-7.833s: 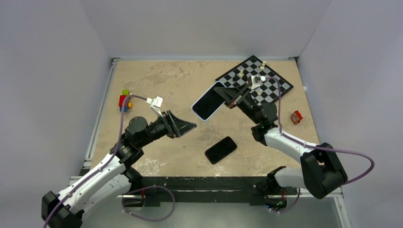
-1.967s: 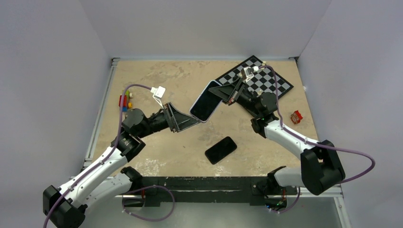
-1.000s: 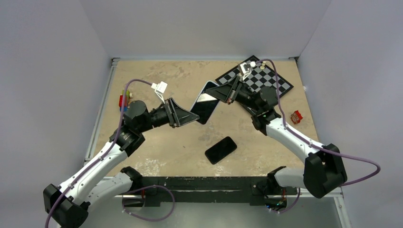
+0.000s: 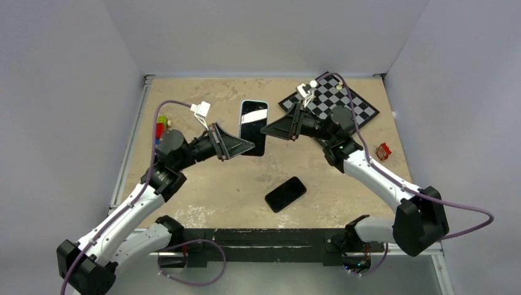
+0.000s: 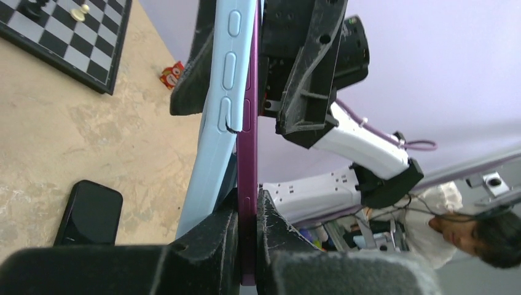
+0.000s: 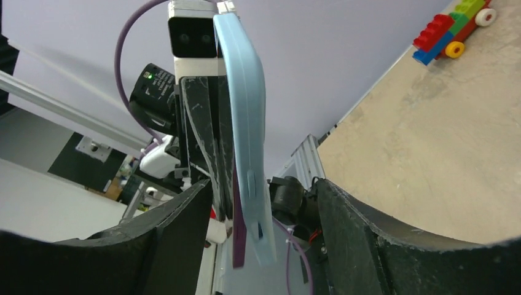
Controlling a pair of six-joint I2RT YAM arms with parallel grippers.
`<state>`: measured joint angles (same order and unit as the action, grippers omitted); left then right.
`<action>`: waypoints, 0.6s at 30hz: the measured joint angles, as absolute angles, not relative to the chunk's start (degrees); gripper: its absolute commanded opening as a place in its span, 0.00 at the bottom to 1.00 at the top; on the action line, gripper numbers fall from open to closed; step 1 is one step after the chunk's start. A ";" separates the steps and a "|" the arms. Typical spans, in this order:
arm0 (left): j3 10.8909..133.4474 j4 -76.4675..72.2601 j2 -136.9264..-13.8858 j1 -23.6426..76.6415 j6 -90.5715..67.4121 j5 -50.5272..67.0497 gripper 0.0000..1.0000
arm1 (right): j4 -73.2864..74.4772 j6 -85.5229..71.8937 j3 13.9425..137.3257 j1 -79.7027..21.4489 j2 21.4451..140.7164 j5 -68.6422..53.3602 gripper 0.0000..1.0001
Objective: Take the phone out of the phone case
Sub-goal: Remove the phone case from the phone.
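Observation:
The phone, dark-screened with a purple edge, is held up above the table in its light-blue phone case. My left gripper is shut on the phone's lower end, and the wrist view shows its fingers pinching the purple edge alone. There the case stands peeled away from the phone. My right gripper is open at the phone's right side. Its jaws straddle the case and the purple edge without touching either.
A second black phone lies flat on the table in front of the arms. A chessboard with a few pieces sits at the back right, a small red object near the right edge, and a toy brick car at the left.
My right gripper has let go of the cased phone's top end and stands open. My left gripper has shut on the lower end. The phone has swung leftward to stand straighter.

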<state>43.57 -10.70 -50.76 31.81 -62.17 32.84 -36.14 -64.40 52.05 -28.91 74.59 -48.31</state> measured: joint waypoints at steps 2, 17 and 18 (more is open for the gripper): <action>42.41 -10.66 -49.12 31.64 -63.57 30.13 0.00 | -36.45 -64.62 49.91 -28.23 73.08 -47.29 0.68; 41.34 -8.08 -42.94 31.55 -74.54 16.21 0.00 | -49.39 -69.58 40.91 -32.18 72.25 -42.46 0.40; 41.32 -8.12 -42.98 31.55 -75.09 16.05 0.00 | -49.78 -69.60 40.93 -33.04 72.88 -42.44 0.39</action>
